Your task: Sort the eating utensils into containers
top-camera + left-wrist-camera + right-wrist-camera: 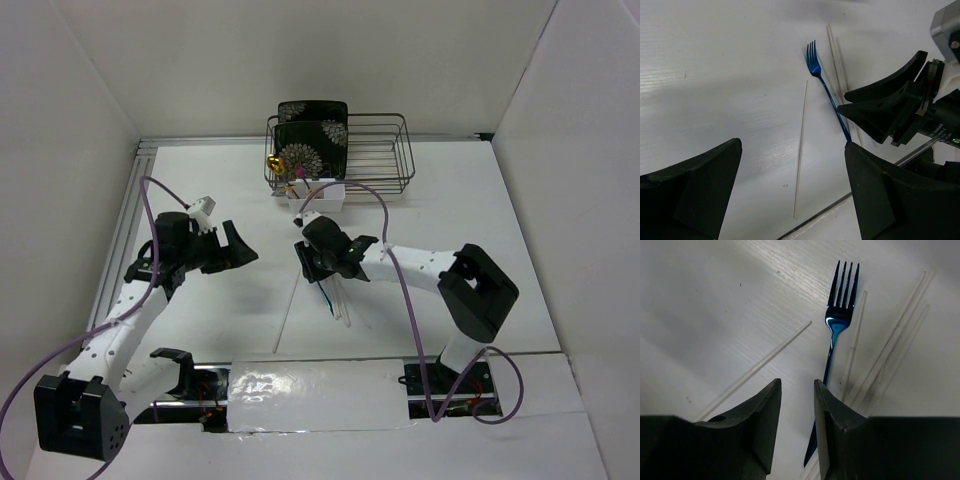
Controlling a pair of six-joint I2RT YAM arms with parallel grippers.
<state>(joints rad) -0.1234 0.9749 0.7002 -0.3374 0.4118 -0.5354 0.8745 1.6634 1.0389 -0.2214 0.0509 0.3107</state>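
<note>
On the white table [500,230], the small blue metal fork [840,315] lies flat among pale thin chopsticks [760,365], one apart on its left and the rest just beside it. The right gripper [796,385] hangs over the fork's handle, its fingers a narrow gap apart and holding nothing. The left gripper [238,250] is spread wide and empty. Farther back, the small white plastic caddy [322,192] holds a gold spoon [272,162], touching the black wire rack [385,150].

Plain white walls [300,60] on three sides, with even, soft light. White table [480,250] with a faint grain, metal rail [125,230] along its left edge, glossy strip [320,395] across the near edge.
</note>
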